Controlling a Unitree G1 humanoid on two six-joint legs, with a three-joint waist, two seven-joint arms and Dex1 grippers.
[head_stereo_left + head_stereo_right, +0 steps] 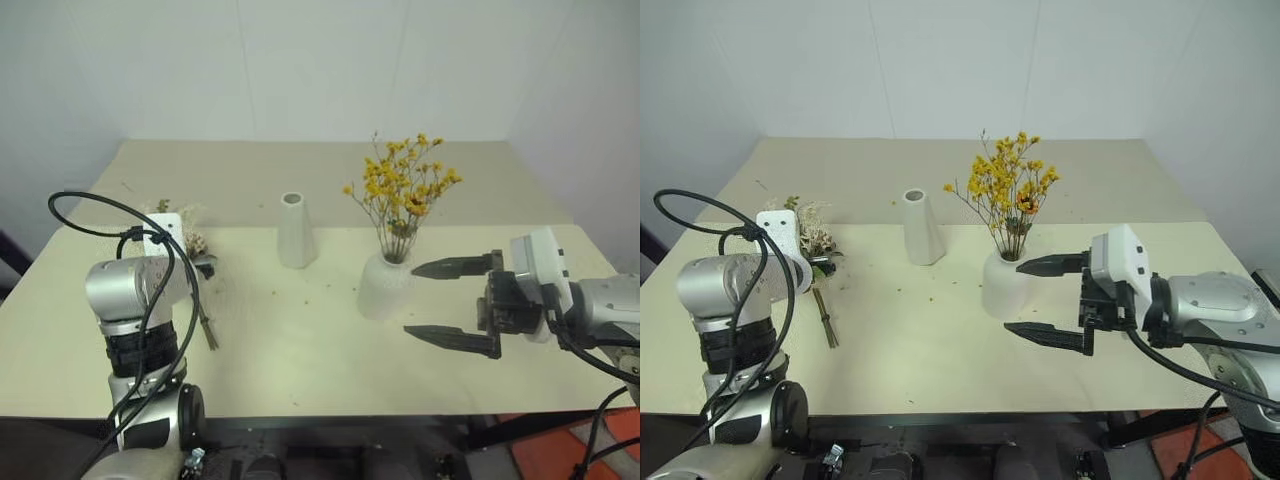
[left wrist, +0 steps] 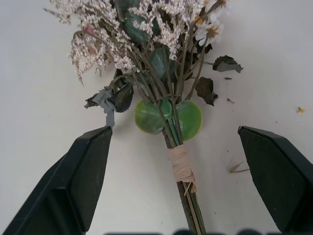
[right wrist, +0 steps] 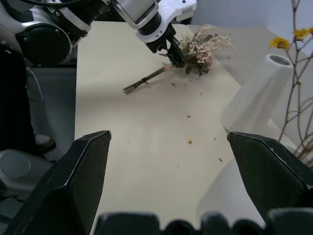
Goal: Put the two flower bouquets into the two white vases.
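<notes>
Step two, judged: yellow spray (image 1: 402, 190) sits in squat vase (image 1: 385, 288). My left hand (image 2: 173, 166), wide open and empty, straddles the mixed bunch (image 2: 161, 88) on the bench (image 1: 300, 350); next I close on its bound stems.

The yellow spray (image 1: 403, 190) stands in the squat vase (image 1: 384, 288) just beside the right gripper (image 1: 450, 303); the tied mixed bunch (image 2: 161, 73) lies flat between the left gripper's (image 2: 181, 176) spread fingers, the cone vase (image 1: 295, 232) standing empty between the two.

We see a cream table (image 1: 940, 360) bearing a tall white vase (image 1: 921, 228), a squat vase (image 1: 1004, 285) with yellow blossoms (image 1: 1006, 190), a mixed bouquet (image 1: 816, 262) lying flat, and specks, perhaps fallen petals.
</notes>
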